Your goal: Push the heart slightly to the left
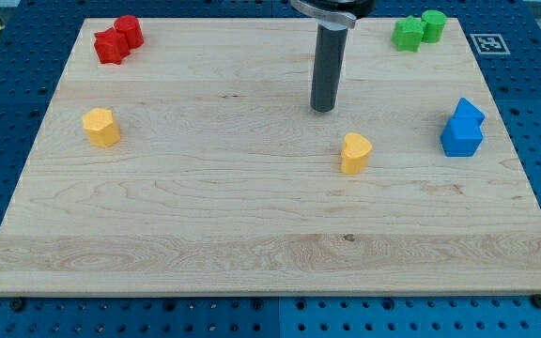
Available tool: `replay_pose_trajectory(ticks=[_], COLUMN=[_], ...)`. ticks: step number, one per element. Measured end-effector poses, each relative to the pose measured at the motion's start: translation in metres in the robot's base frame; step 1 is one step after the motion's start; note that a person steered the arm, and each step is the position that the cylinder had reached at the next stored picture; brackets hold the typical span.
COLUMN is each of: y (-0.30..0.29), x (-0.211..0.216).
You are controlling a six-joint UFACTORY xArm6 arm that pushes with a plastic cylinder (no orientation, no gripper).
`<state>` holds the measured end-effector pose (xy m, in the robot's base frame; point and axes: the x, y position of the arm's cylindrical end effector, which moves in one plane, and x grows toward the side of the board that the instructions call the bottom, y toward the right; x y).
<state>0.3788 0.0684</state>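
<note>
Yellow heart [355, 152]: right of counter [252, 244] centre, bare wood all round.
My tip [323, 109]: just above-left of heart, apart; this tool is a plain rod, holding nothing.

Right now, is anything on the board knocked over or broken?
No, nothing stands out. The yellow heart sits upright, apart from my tip, which is just above it toward the view's top. The red, green and blue blocks sit in tidy pairs near the edges.

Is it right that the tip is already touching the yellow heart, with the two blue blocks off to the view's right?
Not quite. In the camera view my tip stands apart from the yellow heart, toward the view's top and slightly left of it. The two blue blocks are indeed at the view's right.
</note>
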Motion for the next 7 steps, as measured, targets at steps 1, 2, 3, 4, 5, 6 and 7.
replay_pose_trajectory(ticks=[1, 2, 3, 4, 5, 6, 7], y=[0.009, 0.018, 0.026, 0.036, 0.048, 0.062, 0.074], x=[-0.004, -0.009, -0.014, -0.016, -0.018, -0.022, -0.025])
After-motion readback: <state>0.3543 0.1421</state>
